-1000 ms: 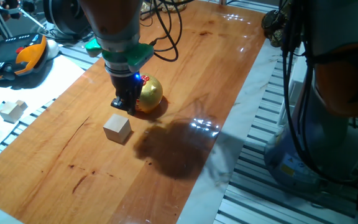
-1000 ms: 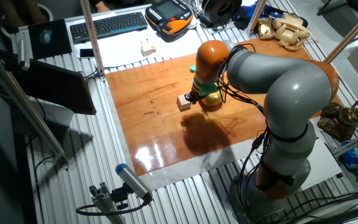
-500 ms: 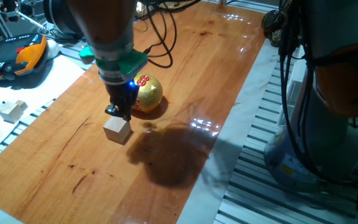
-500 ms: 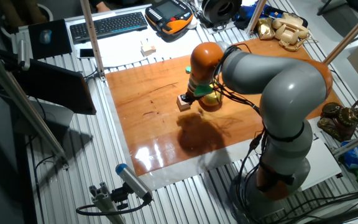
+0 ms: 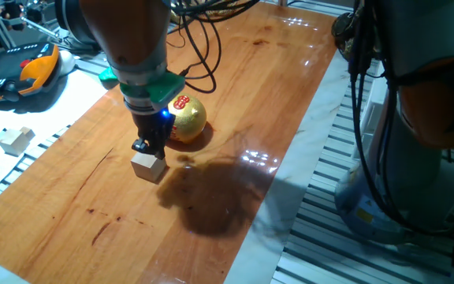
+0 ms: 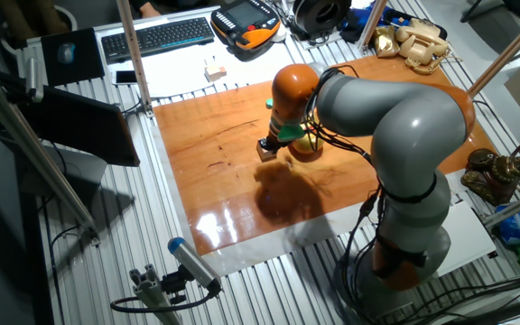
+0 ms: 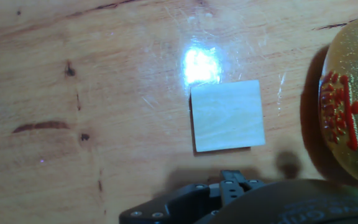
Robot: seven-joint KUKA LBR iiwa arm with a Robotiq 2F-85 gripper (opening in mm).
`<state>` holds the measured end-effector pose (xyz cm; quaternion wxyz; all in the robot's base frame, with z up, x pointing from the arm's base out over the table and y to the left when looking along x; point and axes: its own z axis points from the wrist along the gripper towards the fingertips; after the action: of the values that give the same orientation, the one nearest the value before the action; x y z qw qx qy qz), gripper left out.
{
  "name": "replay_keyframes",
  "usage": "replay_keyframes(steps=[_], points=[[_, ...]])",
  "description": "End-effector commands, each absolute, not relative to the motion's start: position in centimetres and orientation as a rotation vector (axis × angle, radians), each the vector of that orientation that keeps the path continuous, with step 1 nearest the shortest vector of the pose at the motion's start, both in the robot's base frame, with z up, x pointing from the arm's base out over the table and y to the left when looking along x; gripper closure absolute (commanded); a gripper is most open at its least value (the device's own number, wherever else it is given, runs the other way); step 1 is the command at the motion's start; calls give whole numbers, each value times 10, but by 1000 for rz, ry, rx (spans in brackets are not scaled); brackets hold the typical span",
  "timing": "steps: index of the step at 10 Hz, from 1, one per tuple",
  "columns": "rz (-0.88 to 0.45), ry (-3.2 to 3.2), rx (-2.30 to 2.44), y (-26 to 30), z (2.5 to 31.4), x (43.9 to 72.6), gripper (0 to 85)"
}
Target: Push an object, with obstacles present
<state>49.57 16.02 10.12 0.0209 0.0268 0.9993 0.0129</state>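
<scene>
Nearest the one fixed view's camera, the polished wooden tabletop [image 5: 235,102] shows dark streaks in its grain and a broad shadow thrown by the arm. Beyond that shadow sits the cube [image 5: 148,166], small, pale beige and plain-faced, flat on the wood. The fingers [image 5: 150,147] come down towards the cube's far top edge, still a few centimetres above it; from this side they look pressed together with nothing between them, though no view shows the tips clearly enough to be sure how far apart they stand. Above the fingers the hand carries a green collar with a small blue light, and higher up the orange and grey arm [image 6: 395,117].

Just beyond the cube, on the side away from the camera, rests the golden piggy bank [image 5: 185,118], round and shiny with red markings on top. It lies close to the cube without touching it, and the fingers are above the cube.

From the hand view, the cube [image 7: 227,116] shows its square top face with a bright glare spot on the wood just past it, and the golden piggy bank [image 7: 348,106] fills the frame's edge beside it, a strip of bare wood between them.

Farther from the cube, off the tabletop's edge, a whiter block [image 5: 14,140] lies on a pale surface, and beyond that an orange and black pendant [image 5: 22,75].
</scene>
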Motion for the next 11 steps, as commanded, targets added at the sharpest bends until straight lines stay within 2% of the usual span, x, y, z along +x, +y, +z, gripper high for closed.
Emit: replay_keyframes(steps=[1, 7, 11], points=[[40, 3096, 85, 160, 97, 497, 850], [28, 3100, 99, 162, 81, 503, 850], [14, 3100, 94, 162, 79, 489, 850]])
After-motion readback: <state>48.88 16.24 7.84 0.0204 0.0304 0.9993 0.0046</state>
